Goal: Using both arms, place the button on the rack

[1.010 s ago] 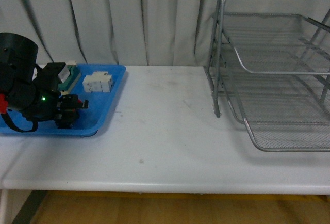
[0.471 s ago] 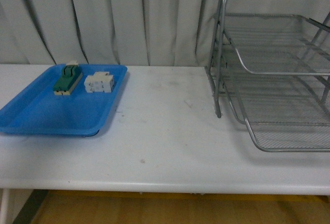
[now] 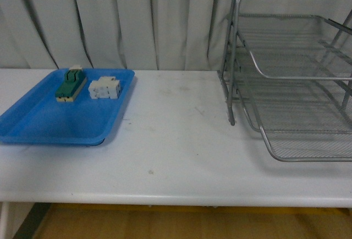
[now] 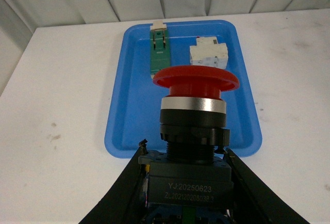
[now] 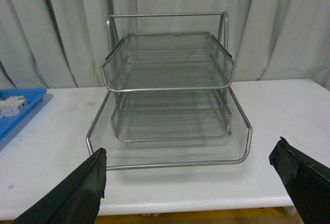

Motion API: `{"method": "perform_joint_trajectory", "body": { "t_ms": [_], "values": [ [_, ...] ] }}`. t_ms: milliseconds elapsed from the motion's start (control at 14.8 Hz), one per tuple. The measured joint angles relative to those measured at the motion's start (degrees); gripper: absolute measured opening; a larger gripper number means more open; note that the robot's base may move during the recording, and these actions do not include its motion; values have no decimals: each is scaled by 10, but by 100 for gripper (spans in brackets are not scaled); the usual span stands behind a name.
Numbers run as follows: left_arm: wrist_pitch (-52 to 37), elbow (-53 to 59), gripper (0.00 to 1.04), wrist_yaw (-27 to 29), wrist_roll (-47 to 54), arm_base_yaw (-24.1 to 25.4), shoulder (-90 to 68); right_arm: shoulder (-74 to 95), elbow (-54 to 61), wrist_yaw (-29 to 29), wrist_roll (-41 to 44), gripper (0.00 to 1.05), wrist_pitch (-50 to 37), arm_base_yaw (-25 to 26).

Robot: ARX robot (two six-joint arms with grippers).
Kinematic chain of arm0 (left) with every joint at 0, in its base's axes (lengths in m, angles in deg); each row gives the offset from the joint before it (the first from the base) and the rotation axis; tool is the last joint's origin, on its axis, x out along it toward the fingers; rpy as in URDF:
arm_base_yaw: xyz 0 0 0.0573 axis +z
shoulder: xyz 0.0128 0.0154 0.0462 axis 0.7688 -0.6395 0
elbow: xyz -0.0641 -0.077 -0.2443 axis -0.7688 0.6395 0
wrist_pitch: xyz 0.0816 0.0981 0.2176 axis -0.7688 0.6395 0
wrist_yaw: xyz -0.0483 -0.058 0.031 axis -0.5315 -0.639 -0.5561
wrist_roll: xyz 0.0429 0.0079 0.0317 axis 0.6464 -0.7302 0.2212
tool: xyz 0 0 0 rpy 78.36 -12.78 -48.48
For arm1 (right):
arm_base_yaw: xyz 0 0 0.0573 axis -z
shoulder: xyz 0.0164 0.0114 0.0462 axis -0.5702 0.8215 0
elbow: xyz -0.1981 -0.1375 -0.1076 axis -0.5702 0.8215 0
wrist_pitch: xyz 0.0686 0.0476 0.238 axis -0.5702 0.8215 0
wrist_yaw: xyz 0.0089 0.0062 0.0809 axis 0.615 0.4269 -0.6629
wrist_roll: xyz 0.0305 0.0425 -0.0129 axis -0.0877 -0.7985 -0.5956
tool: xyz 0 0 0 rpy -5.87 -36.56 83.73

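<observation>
In the left wrist view my left gripper [image 4: 184,157] is shut on the button [image 4: 195,110]: red mushroom cap, silver ring, black collar, dark blocky body clamped between the black fingers. It is held above the table, short of the blue tray. The silver two-tier wire rack [image 3: 291,85] stands at the table's right; it also shows in the right wrist view [image 5: 170,110]. My right gripper [image 5: 191,175] is open and empty, facing the rack's front from a short way off. Neither arm shows in the front view.
A flat blue tray [image 3: 49,123] lies at the table's left, holding a green-and-cream switch block [image 3: 70,85] and a white breaker [image 3: 104,88]; both also show in the left wrist view. Grey curtains hang behind the white table [image 3: 176,156].
The left arm was over the blue tray in the front view one second ago; it has since left that view. The tray's other parts and the rack have not moved.
</observation>
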Motion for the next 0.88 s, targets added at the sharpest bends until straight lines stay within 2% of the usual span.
{"method": "perform_joint_trajectory", "body": {
  "t_ms": [875],
  "values": [
    [1,0,36,2,0,1,2,1,0,0,0,98,0,0]
  ]
}}
